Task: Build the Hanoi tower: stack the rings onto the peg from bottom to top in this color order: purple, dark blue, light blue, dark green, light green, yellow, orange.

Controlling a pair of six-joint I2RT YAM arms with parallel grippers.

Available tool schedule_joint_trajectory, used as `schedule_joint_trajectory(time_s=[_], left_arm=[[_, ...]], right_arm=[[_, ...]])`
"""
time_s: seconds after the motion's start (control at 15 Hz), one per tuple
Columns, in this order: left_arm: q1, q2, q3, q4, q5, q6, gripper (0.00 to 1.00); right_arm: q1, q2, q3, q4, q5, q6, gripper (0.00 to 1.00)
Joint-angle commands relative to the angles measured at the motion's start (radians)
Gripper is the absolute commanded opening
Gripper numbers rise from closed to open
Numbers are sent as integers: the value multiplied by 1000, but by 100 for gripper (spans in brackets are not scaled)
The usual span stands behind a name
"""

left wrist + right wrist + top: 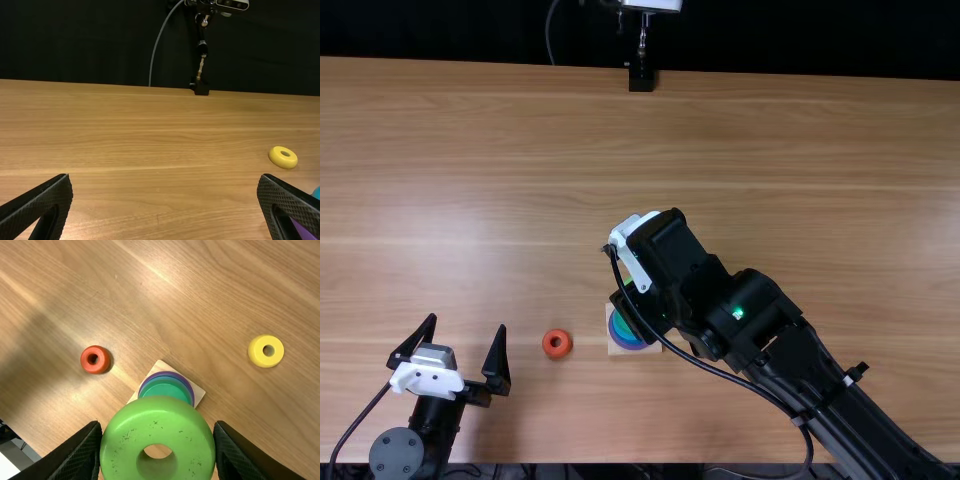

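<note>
My right gripper point(638, 268) is over the wooden base point(618, 349) in the top view. In the right wrist view my right gripper point(157, 426) is shut on the light green ring point(185, 417), held above the base point(201, 391). On that base a dark green ring point(165, 387) tops blue and purple ones; the held ring hides part of the stack. An orange ring point(557, 344) lies loose left of the base, and a yellow ring point(266, 351) lies apart on the table. My left gripper point(466, 323) stands open at the near left, its fingers wide in the left wrist view point(165, 179).
The right arm stretches from the near right corner across the table point(770, 150) to the base. Beyond the table's far edge stands a dark mount point(641, 78) with a cable beside it.
</note>
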Motion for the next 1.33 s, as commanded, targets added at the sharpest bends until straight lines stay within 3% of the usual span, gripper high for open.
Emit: schedule_joint_trajectory(time_s=[0.0, 1.2, 1.27], left_arm=[[11, -12, -30, 4, 0, 8, 100], [11, -12, -30, 2, 0, 8, 100], [11, -12, -30, 4, 0, 8, 100]], right_arm=[[10, -15, 24, 5, 0, 10, 0], [7, 65, 16, 5, 2, 8, 0], [8, 65, 17, 3, 8, 8, 21]])
